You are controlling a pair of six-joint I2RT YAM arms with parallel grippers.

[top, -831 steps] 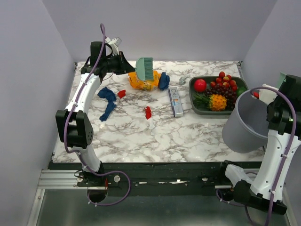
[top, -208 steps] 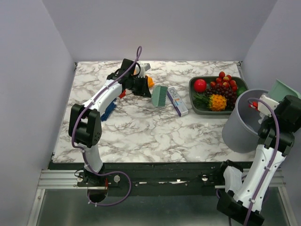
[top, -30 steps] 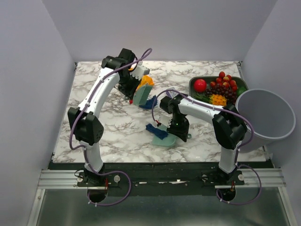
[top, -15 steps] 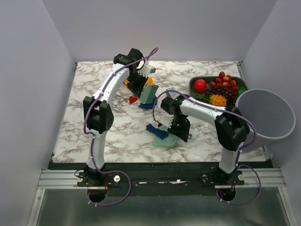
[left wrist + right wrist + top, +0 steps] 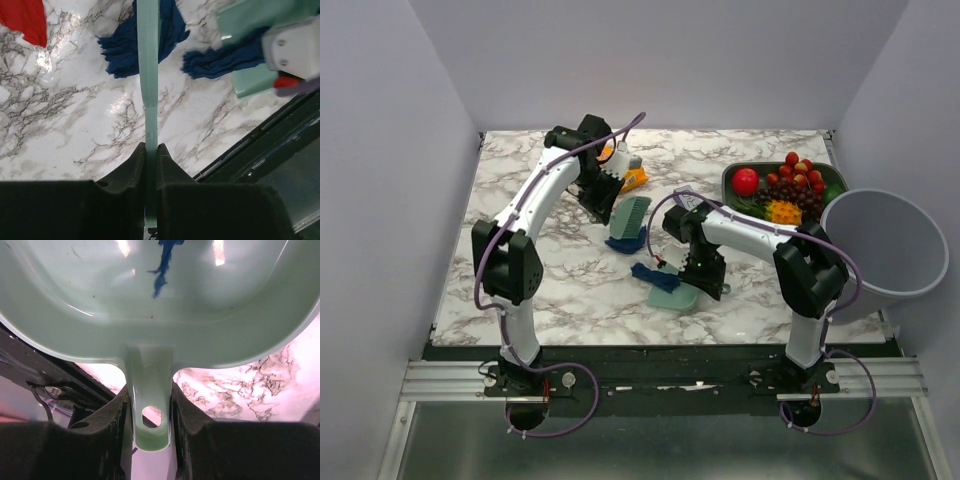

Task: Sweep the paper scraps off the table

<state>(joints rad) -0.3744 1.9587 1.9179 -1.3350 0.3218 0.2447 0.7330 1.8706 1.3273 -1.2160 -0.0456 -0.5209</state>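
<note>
Paper scraps (image 5: 121,49) sit half hidden by the brush (image 5: 148,75) the left gripper (image 5: 148,159) pinches; right gripper (image 5: 150,402) clamps dustpan (image 5: 150,315).

Plain lilac walls (image 5: 700,60), grey metal floor (image 5: 670,450)

Left half of surface (image 5: 505,275) left open, centre blocked by brush (image 5: 630,216) and dustpan (image 5: 678,298), right rear occupied by fruit tray (image 5: 728,186), right edge flanked by grey bin (image 5: 880,250).

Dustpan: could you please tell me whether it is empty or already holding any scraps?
Not empty: a dark blue scrap lies partly inside the dustpan, as the right wrist view also shows.
</note>
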